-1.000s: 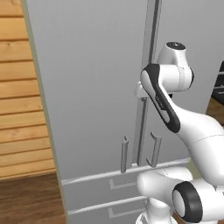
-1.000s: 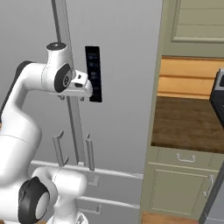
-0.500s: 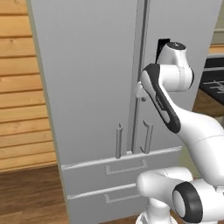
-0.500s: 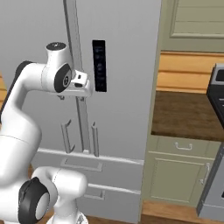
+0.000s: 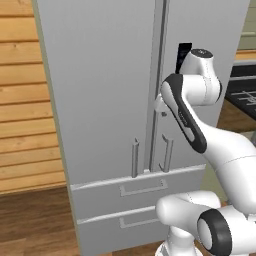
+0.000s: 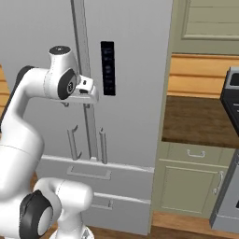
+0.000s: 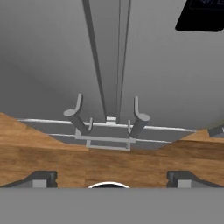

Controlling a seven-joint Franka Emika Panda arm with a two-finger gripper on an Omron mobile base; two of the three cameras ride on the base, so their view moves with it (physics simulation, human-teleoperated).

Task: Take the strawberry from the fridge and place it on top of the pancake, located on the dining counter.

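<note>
**Fridge shut, pincer wide and empty before it**

Fridge (image 5: 105, 100): tall, light grey, fills the scene ahead of the arm. Both doors closed, seam running down the middle. Two drawers (image 5: 135, 192) below, also closed. Black panel (image 6: 108, 68) set in one door, high up.

Wooden wall (image 5: 25, 110) to one side of the fridge; on the other, a brown worktop (image 6: 196, 121) over pale green cabinets (image 6: 196, 179).

Door handles (image 7: 107, 116): two vertical bars, one either side of the seam (hand view looks down along them to the drawers and floor).

Pincer (image 7: 109, 178): held up near the seam, clear of the doors, fingers (image 7: 41, 178) far apart, nothing between them.

Strawberry: cannot be made out; the doors hide the inside.
</note>
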